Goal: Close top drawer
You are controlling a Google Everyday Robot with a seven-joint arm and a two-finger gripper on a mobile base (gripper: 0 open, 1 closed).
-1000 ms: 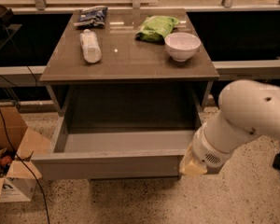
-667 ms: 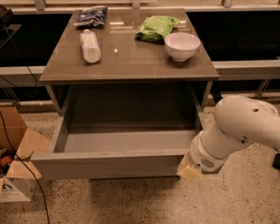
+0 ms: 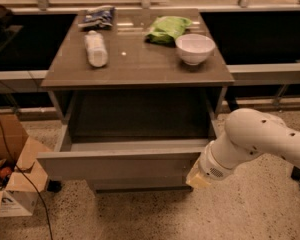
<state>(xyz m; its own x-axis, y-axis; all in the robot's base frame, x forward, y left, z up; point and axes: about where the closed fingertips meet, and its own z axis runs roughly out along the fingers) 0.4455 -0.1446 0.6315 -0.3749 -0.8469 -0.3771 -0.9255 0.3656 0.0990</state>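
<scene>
The biggest thing here is the grey cabinet [image 3: 140,69], in the middle of the frame. Its top drawer [image 3: 115,165] sticks out toward the bottom of the frame, with the flat front low in the middle. The drawer is still open, and I can see into its dark inside. But the front sits a little closer to the cabinet than it did a second ago, and less of the inside shows. So I think my push is working and the drawer has started to slide in.

My big white arm [image 3: 260,134] comes in from the right side. It has swung lower and more toward the middle than before.

A cardboard box [image 3: 20,194] sits on the floor at the lower left.

On top of the cabinet, in the upper part of the frame, are a green bag [image 3: 167,28], a white bowl [image 3: 195,48], a plastic bottle [image 3: 96,48] lying down, and a dark blue packet [image 3: 97,16].

My gripper [image 3: 197,178] is the small pale tip at the right end of the drawer front, touching it or right beside it. I cannot tell if it is apart or together.

There is still a long way to push.
</scene>
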